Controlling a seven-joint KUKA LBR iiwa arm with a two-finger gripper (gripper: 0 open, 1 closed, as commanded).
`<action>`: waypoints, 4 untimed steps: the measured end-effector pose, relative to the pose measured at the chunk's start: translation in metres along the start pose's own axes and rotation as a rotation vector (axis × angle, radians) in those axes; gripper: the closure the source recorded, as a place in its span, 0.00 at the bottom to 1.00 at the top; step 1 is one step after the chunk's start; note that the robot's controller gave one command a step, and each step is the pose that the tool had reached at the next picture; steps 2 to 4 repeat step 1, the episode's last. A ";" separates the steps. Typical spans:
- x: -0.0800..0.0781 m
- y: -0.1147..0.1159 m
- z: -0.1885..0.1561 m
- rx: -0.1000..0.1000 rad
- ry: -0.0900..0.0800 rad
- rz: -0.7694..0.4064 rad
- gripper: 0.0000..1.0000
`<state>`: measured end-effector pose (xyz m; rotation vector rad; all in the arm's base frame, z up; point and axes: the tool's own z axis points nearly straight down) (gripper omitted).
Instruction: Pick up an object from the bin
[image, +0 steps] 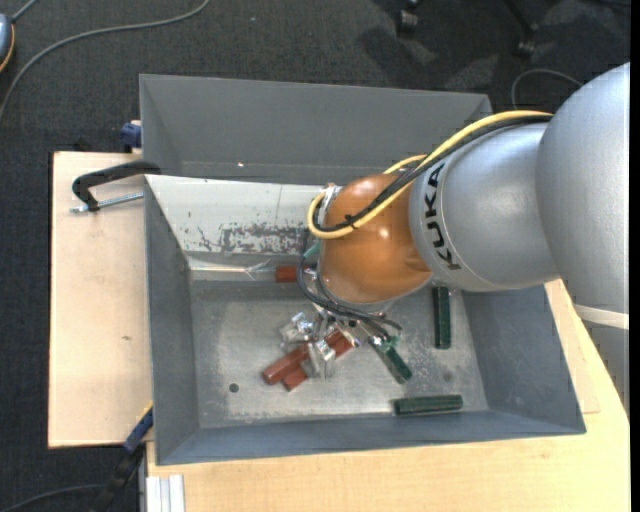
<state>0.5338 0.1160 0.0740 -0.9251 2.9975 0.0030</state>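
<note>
My gripper (312, 340) is low over the middle of the bin floor, its metal parts showing just under the orange dome. A red-brown block (284, 372) lies right beside it at the lower left. Another red-brown piece (341, 343) sits against its right side, partly hidden. A short dark green bar (396, 363) lies tilted just to the right.
A dark green bar (428, 404) lies along the front wall, and another (441, 318) stands lengthwise near the right wall. A small red piece (287, 272) rests by the back wall. The arm and its dome cover the bin's middle right.
</note>
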 end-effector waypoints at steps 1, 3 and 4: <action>-0.002 -0.011 -0.139 0.005 -0.009 0.039 1.00; -0.002 -0.011 -0.139 0.005 -0.009 0.039 1.00; -0.002 -0.011 -0.139 0.005 -0.009 0.039 1.00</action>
